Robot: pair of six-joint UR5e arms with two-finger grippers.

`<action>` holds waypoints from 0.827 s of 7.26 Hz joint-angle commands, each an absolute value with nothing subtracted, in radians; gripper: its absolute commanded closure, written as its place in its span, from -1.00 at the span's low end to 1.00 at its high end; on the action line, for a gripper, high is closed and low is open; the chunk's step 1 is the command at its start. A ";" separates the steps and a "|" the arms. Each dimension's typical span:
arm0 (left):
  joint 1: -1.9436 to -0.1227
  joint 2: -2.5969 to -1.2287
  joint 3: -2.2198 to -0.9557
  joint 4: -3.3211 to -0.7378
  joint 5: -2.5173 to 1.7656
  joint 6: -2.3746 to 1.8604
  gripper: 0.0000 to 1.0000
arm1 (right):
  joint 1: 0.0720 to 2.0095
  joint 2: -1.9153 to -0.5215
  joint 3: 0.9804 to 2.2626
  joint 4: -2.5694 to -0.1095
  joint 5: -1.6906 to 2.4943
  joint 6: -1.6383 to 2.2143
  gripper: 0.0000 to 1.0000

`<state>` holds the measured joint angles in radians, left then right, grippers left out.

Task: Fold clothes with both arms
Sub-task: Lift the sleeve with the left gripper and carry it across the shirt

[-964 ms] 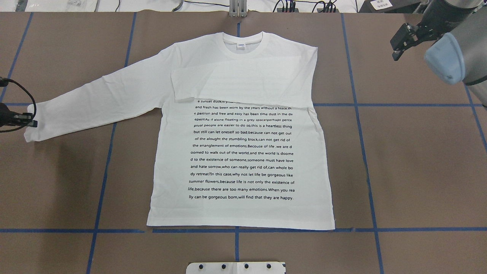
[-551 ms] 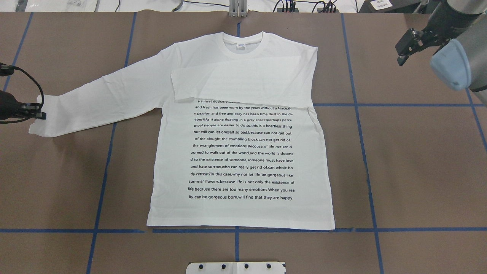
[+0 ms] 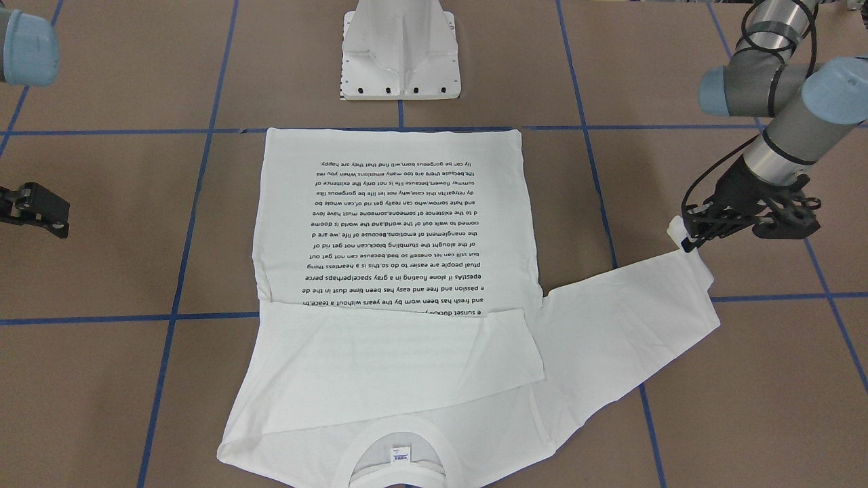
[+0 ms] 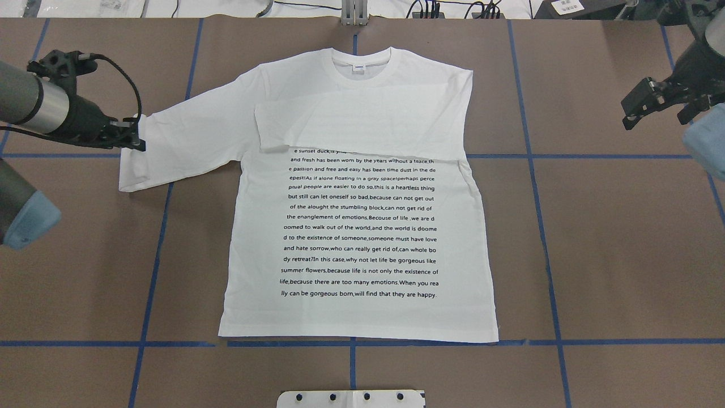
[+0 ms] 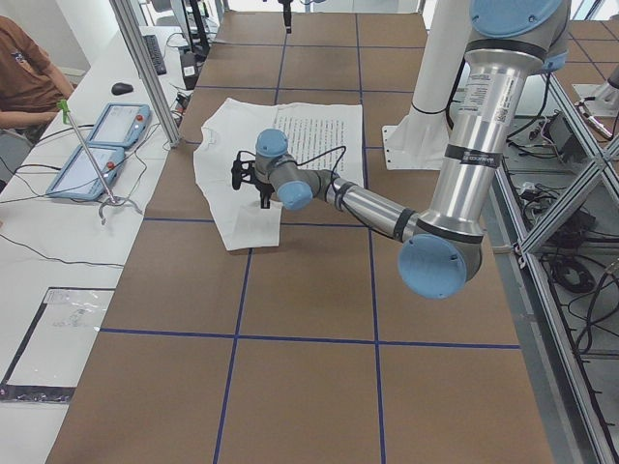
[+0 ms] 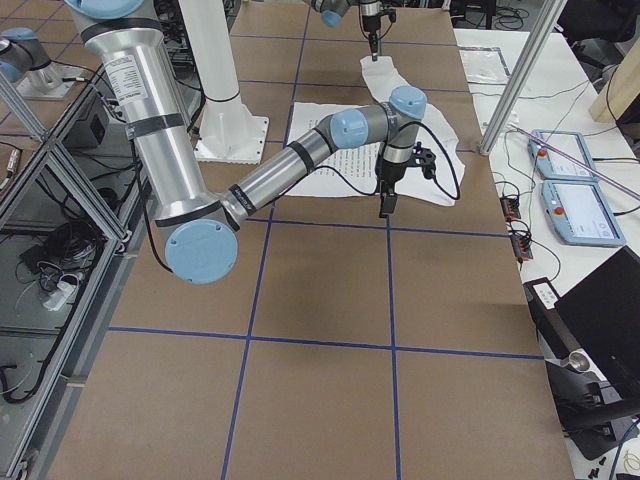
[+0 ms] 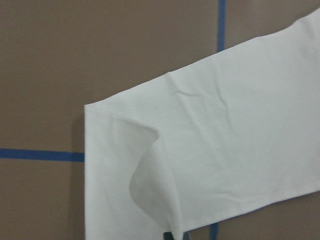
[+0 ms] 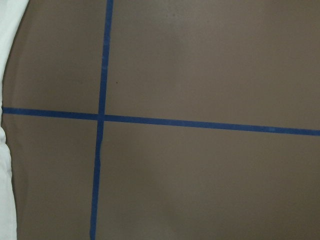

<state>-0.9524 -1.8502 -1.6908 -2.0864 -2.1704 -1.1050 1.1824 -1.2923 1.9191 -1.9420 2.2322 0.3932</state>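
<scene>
Black left gripper (image 4: 135,140) closed on cuff edge of outstretched sleeve (image 4: 187,141); whole cuff end raised off brown table (image 4: 623,255) and folding back over that sleeve, only the part near the shoulder laid flat. Right gripper (image 4: 628,116) held above bare table, well apart from cloth, nothing gripped; jaws wide open. White T-shirt (image 4: 362,238) spread flat at table centre, printed text upward, collar away from pedestal base (image 3: 400,54), hem near it. Folded sleeve (image 4: 357,122) laid across chest.

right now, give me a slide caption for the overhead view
Left gripper holds the white shirt by one sleeve's cuff; the other sleeve lies folded across the chest.
</scene>
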 commanded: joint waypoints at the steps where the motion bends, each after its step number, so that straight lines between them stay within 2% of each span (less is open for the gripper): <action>1: -0.885 -2.055 -1.683 -1.952 -2.189 -1.239 1.00 | 1.183 -1.424 1.968 -1.848 2.232 0.397 -1.00; 3: -0.865 -2.243 -1.643 -1.950 -2.192 -1.378 1.00 | 1.186 -1.503 1.964 -1.760 2.232 0.397 -1.00; 5: -0.845 -2.426 -1.498 -1.970 -2.192 -1.492 1.00 | 1.195 -1.511 1.965 -1.746 2.233 0.400 -1.00; 6: -0.844 -2.471 -1.459 -2.012 -2.192 -1.537 1.00 | 1.195 -1.512 1.965 -1.746 2.235 0.399 -1.00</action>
<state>-0.8486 -2.3938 -1.5211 -1.9763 -2.1919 -1.4763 1.1928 -1.5078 1.9645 -1.7501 2.2333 0.3996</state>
